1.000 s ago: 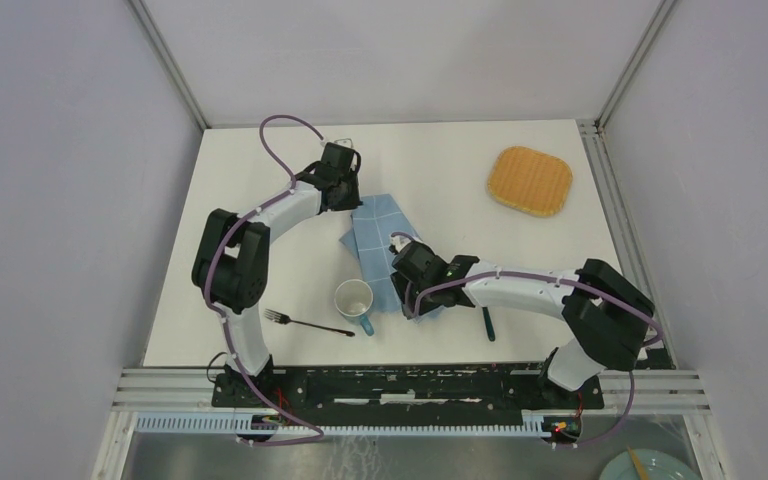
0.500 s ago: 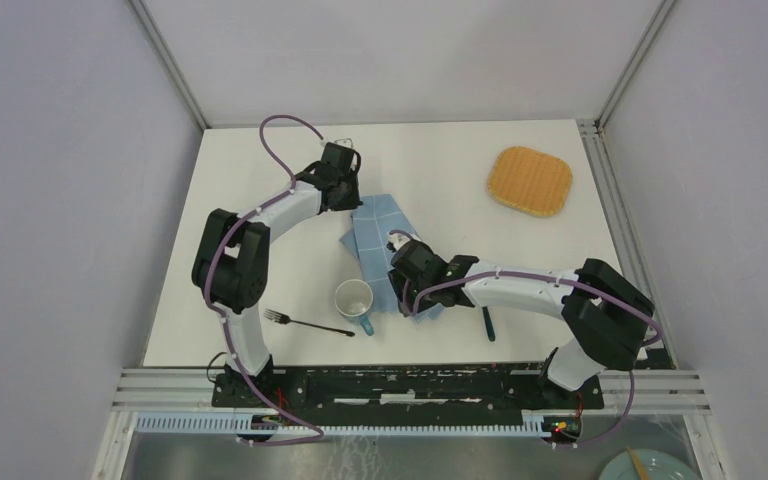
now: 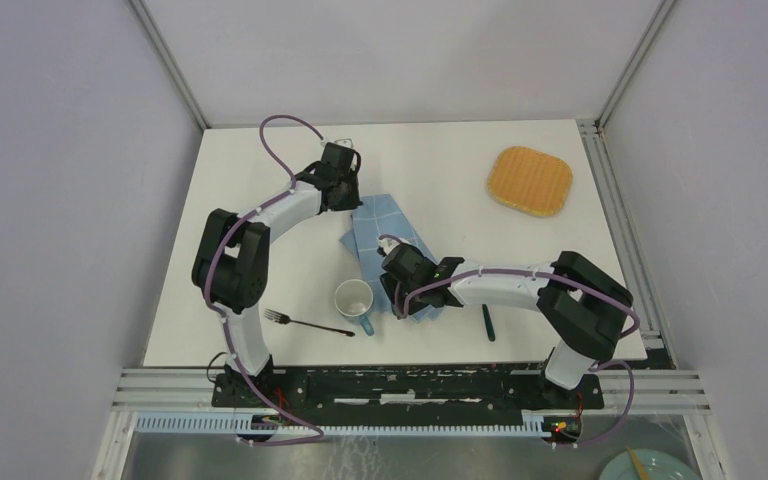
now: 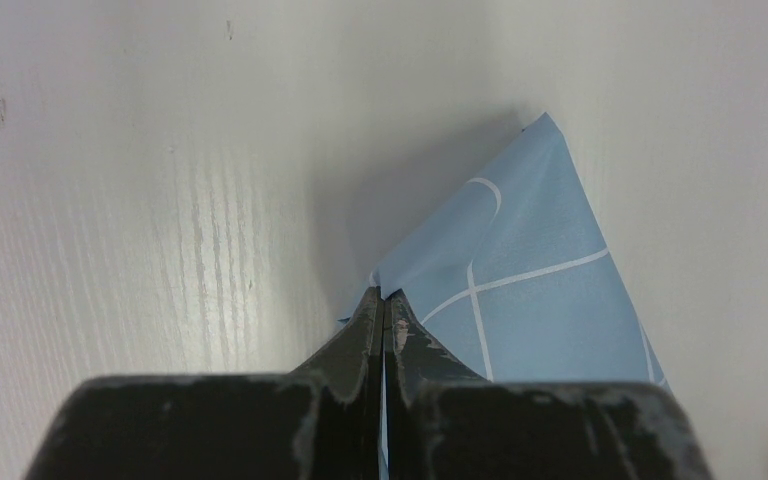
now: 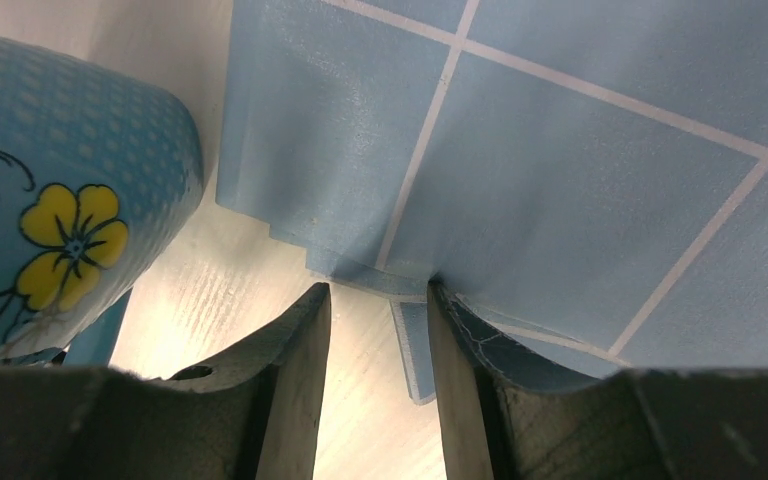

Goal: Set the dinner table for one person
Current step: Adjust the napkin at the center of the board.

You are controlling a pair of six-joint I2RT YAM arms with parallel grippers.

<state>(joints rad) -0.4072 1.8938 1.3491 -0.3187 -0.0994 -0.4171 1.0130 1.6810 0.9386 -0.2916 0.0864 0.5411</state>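
White table (image 3: 440,160) spreads beneath both arms. On it the left gripper (image 4: 384,297) is clamped tight on a corner of the blue cloth (image 4: 530,300), which spreads back toward the robot's base and to the right. The right gripper (image 5: 378,300) stands half apart astride the cloth's folded edge, not closed on it, with the mug (image 5: 60,190) just left.

Bright, even light comes from above, and the arms (image 3: 290,205) make only faint shadows on the dinner table (image 3: 440,160). In the left wrist view the table shines white, with a dark shadow beside the blue cloth (image 4: 530,300). Up close, the fingers (image 5: 280,390) of the right gripper (image 5: 378,295) look fuzzy.
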